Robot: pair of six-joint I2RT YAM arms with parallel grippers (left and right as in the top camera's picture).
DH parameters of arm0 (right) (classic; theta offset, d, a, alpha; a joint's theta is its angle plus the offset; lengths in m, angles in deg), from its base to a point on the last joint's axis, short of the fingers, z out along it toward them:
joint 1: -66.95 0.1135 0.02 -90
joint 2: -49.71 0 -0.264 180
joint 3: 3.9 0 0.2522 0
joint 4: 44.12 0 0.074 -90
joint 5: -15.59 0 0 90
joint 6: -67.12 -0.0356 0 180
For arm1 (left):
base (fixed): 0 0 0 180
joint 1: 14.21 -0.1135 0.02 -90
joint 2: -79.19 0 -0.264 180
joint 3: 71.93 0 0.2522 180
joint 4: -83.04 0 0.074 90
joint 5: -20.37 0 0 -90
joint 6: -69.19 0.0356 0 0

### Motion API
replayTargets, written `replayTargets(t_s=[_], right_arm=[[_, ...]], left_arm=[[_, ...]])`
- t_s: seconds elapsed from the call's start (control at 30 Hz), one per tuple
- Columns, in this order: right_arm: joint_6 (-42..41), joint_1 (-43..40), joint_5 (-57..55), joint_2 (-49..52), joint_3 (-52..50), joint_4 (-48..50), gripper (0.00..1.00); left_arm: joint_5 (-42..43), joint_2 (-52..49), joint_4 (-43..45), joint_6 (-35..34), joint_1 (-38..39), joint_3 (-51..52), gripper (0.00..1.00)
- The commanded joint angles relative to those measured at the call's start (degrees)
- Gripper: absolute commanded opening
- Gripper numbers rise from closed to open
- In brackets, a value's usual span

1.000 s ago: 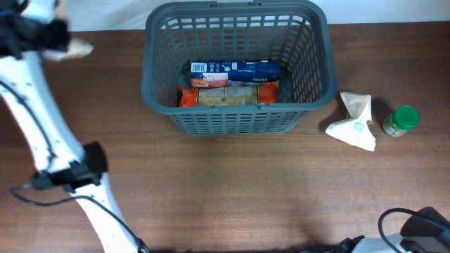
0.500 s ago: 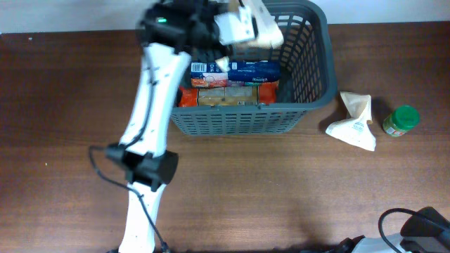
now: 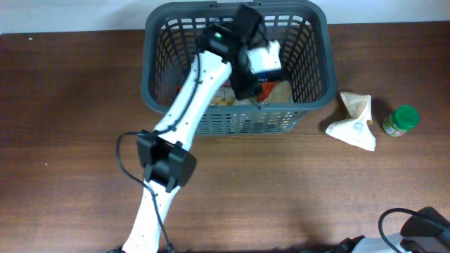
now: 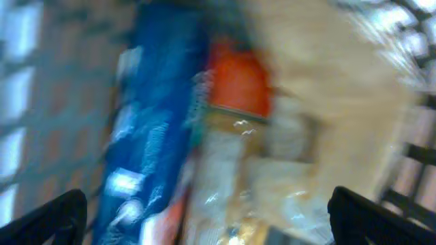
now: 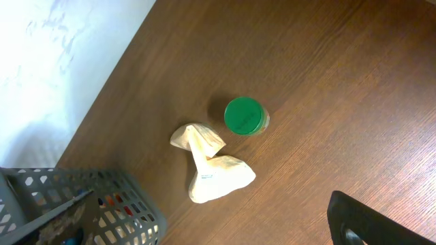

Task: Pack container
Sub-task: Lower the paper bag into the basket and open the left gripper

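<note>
The container (image 3: 160, 67), a dark-gray slotted basket, stands at the back middle of the table. My left gripper (image 3: 256, 76) is inside it, jaws wide open and empty. Its wrist view is blurred. It shows both fingertips (image 4: 48, 219) far apart above a blue packet (image 4: 150, 116), an orange packet (image 4: 238, 82) and a beige bag (image 4: 327, 102). The beige bag (image 3: 283, 91) lies at the basket's right front. My right gripper (image 5: 225, 238) hangs open over bare table, with both fingers showing.
A white pouch (image 3: 355, 123) and a green-lidded jar (image 3: 402, 119) lie on the wooden table right of the basket, also seen as the pouch (image 5: 211, 170) and jar (image 5: 243, 116). The right arm's base (image 3: 422, 232) sits at the front right corner.
My left arm swung from the far left over to the basket with the beige bag. It dropped into the basket, its jaws opened, and the bag now lies inside. The right arm stayed still.
</note>
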Motion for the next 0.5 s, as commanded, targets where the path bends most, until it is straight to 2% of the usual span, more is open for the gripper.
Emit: replayTargets(t_s=[0.0,0.13,0.2,0.43,0.47], right_arm=[[0.2,-0.3,0.1,0.1,0.2,0.0,0.99],[0.2,-0.3,0.2,0.1,0.2,0.4,0.99],[0.2,-0.3,0.1,0.1,0.2,4.2,0.99],[0.2,-0.2,0.7,0.2,0.2,7.8,0.99],[0.3,0.2,0.6,0.8,0.2,7.8,1.0]], left_arm=[[-3.6,11.9,2.9,-17.0,-5.4,-1.8,0.99],[1.3,19.8,4.1,-28.9,-12.3,-5.5,0.99],[2.4,23.7,4.2,-33.7,-17.5,-6.9,0.99],[1.8,28.2,1.9,-42.8,-36.4,-7.0,0.99],[1.8,27.6,-0.7,-43.2,-41.6,-6.4,0.99]])
